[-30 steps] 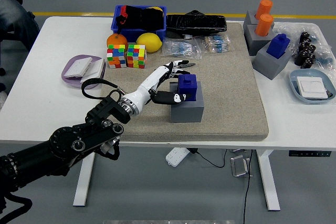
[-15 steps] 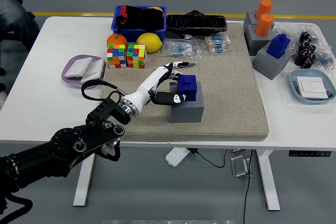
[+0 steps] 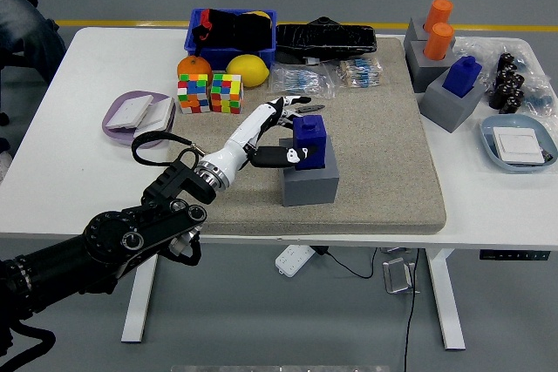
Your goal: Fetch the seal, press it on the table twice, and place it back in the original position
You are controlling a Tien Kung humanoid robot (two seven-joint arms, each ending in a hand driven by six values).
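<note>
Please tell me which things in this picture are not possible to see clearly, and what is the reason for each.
- Head view: whether the blue seal has left its grey base; their junction is too small to tell.
- Head view: the seal's left side, covered by the left hand.
- Head view: the contents of the blue bin, dark and crowded.
- Head view: the person at the top left, cut off by the edge.

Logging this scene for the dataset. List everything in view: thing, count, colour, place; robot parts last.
Blue seals: 2, one at mat centre, one on grey block, far right.
Mat: 1, beige, on white table.
Cubes: 2, multicoloured, mat's far left.
Lemon: 1, yellow, behind the cubes.
Orange: 1, beside the lemon.
Bin: 1, blue, far edge.
Orange seals: 2, on grey blocks, far right.
Trays: purple left, blue right.
Left hand: 1, white and black, closed on the blue seal at mat centre.
</note>
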